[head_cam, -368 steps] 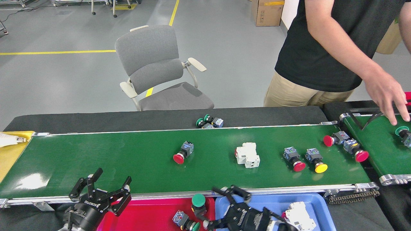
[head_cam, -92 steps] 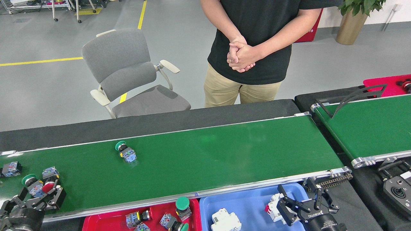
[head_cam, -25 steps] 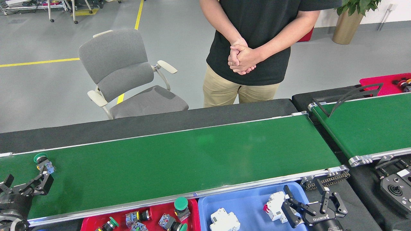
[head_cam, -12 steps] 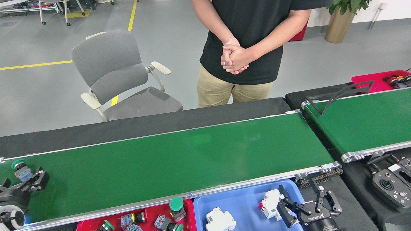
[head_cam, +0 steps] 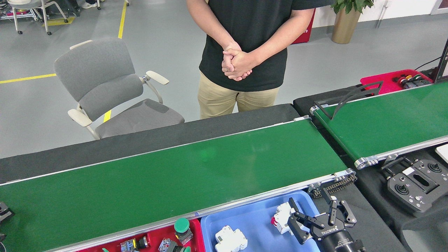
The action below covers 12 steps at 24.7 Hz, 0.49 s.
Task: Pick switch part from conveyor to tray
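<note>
No switch part showed on your conveyor [head_cam: 168, 178]; green-capped ones lay in the red tray [head_cam: 196, 232]. Right gripper [head_cam: 316, 218] hung spread and empty over the blue tray [head_cam: 255, 218], beside white breakers [head_cam: 281, 217]. Left gripper [head_cam: 4, 211] barely showed, state unclear. Person [head_cam: 241, 52] stood behind.

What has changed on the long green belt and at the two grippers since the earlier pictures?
The conveyor now shows nothing; its last green button switch went out of view at left. The left gripper has nearly left view. The right gripper stays open over the blue tray.
</note>
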Available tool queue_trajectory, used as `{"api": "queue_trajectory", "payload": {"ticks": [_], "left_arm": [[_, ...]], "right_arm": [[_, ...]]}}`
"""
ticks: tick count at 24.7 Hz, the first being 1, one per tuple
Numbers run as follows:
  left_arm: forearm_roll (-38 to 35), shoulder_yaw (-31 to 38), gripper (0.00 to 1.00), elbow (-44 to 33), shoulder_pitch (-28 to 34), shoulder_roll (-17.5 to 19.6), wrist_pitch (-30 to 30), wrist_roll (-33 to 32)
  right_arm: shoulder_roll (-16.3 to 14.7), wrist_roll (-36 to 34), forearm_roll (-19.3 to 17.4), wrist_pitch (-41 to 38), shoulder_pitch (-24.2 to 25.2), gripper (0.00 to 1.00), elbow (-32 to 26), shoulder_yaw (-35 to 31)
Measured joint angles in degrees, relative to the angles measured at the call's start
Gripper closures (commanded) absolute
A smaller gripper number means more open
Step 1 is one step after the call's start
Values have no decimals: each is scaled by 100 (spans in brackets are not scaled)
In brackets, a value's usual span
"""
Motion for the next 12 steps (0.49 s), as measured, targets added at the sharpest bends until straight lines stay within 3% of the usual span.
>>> {"api": "queue_trajectory", "payload": {"ticks": [3,5,10,12], "left_arm": [[0,-102,86,-223,53,-158,-138,131],[-1,-231,86,-820,307,-406,-522,150],[-29,-486,81,-3388,1599,-909,-2371,171],[-43,-557,69,-4559,2415,-1066,-3181,157]], "right_arm": [[1,-1,0,-23,0,0,40,-3],[2,-1,0,4,1,0,45,-53],[12,-2,-2,45,71,0,73,-832],[34,-2,-10,53,136,0,67,-988]]}}
